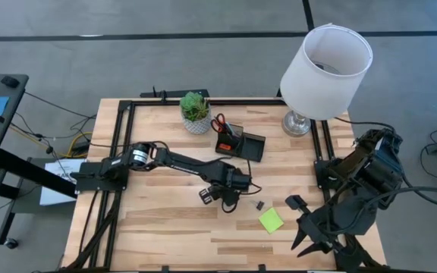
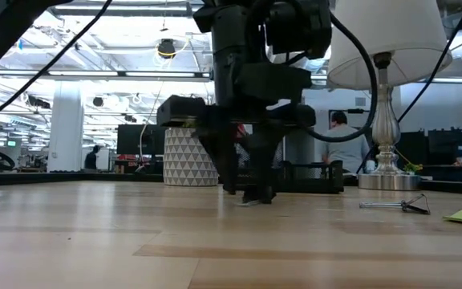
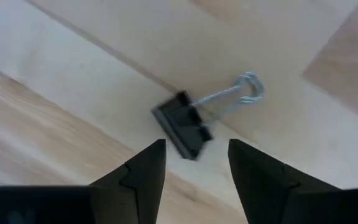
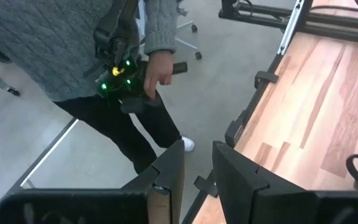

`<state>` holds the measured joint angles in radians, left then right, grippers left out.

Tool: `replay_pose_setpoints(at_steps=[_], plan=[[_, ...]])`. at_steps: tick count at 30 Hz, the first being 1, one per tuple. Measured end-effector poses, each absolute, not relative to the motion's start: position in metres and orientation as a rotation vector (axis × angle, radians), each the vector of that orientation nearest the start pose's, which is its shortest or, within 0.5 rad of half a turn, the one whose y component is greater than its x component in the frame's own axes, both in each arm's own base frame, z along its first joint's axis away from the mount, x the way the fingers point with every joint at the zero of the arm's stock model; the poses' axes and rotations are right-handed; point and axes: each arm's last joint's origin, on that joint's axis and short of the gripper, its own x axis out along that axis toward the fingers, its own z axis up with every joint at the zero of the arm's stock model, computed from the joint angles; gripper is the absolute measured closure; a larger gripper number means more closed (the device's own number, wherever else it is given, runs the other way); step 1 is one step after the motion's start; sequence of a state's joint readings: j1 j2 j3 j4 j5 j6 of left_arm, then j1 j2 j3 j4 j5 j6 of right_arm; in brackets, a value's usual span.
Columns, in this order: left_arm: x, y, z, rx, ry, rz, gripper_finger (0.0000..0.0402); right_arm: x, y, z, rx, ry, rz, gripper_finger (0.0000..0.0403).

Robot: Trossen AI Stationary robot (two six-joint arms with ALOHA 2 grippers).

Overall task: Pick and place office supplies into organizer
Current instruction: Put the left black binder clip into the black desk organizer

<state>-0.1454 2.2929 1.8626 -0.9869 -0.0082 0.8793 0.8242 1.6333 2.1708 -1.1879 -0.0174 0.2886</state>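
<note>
A black binder clip [image 3: 182,126] with silver wire handles [image 3: 238,96] lies flat on the wooden table. My left gripper [image 3: 196,148] points down just over it, open, with a fingertip on either side of the clip's black end and touching nothing. A second clip [image 1: 259,205] and the lime-green sticky-note pad [image 1: 271,220] lie to its right. The black organizer [image 1: 243,144] stands farther back, with the red-handled scissors [image 1: 218,123] upright in it. My right gripper [image 4: 197,167] waits raised at the table's right, narrowly open and holding nothing.
A white patterned plant pot [image 1: 196,114] stands left of the organizer. A lamp with a white shade [image 1: 325,68] is at the back right. A person [image 4: 104,56] stands on the floor beyond the table's edge, seen in the right wrist view. Bare wood lies toward the near edge [image 1: 165,243].
</note>
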Motion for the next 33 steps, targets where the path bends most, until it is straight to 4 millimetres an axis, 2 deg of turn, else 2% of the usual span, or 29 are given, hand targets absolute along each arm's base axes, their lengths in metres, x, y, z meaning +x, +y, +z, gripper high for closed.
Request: replay_pose_setpoints(at_steps=[16,24,27,33], plan=[[0.458,-0.07,0.16,0.703,1.253,-0.604,0.0233,0.198,0.214,0.484,-0.01,0.745,0.706,0.0327],[0.458,-0.065,0.16,0.746,1.267,-0.569,0.0235,0.198,0.214,0.484,-0.01,0.745,0.706,0.0327],[0.459,-0.06,0.16,0.737,1.273,-0.553,0.0254,0.198,0.214,0.484,-0.01,0.745,0.706,0.0327],[0.46,-0.047,0.159,0.648,1.279,-0.529,0.0332,0.198,0.214,0.484,-0.01,0.745,0.706,0.0327]])
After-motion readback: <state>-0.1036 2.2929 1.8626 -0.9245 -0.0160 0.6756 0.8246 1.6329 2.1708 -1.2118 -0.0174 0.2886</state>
